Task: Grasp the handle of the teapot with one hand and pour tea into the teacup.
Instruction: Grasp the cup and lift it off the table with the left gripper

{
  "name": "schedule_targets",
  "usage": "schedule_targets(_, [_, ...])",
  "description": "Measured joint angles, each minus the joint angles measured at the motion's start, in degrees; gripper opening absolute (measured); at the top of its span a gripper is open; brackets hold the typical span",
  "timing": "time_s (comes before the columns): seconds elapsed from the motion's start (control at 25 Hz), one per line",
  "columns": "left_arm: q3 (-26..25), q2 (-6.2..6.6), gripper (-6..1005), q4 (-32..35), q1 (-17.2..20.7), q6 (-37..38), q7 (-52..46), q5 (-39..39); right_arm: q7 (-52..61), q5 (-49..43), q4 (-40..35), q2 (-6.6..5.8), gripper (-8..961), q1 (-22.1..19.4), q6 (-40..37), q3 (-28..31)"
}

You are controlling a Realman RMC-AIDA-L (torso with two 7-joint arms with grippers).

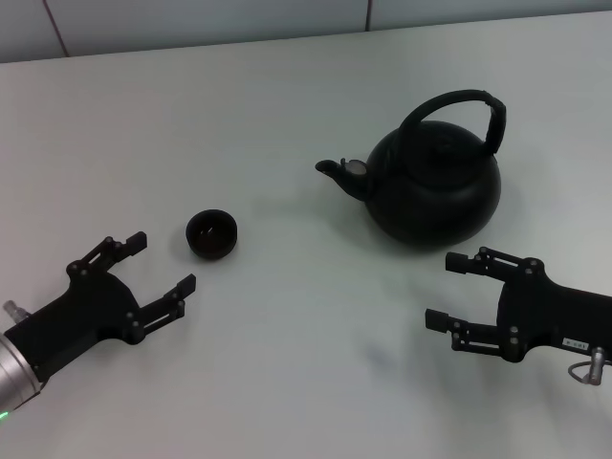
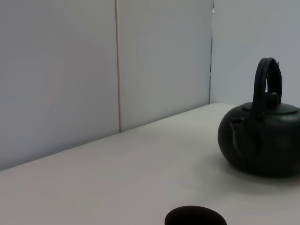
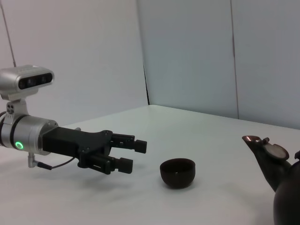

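Teapot [image 1: 435,186] and teacup [image 1: 211,233] both rest on the white table [image 1: 287,363], well apart, and neither gripper touches either of them.

At the lower left of the head view the left gripper [image 1: 161,265] hovers low over the table, its two black fingers spread wide with nothing between them. In the right wrist view the same gripper [image 3: 131,155] shows at left of centre, jaws parted and empty.

Just to its right, left of centre in the head view, sits the small black teacup, close to the left gripper's fingertips but clear of them. Whether it holds any liquid cannot be told.

Right of centre, in the upper half of the head view, the round black teapot stands upright with its short spout [image 1: 337,172] pointing left toward the cup. Its lid is on, and its arched handle [image 1: 464,110] stands up over the top.

At the lower right of the head view the right gripper [image 1: 449,290] sits just below the teapot, not touching it, fingers wide apart and holding nothing.
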Motion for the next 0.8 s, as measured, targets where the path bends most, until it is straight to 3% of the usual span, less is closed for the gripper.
schedule_targets(0.8, [-0.08, -0.28, 759, -4.74, -7.21, -9.19, 2.20, -0.38, 0.00, -0.01, 0.00, 0.00, 791, -0.12, -0.01, 0.16])
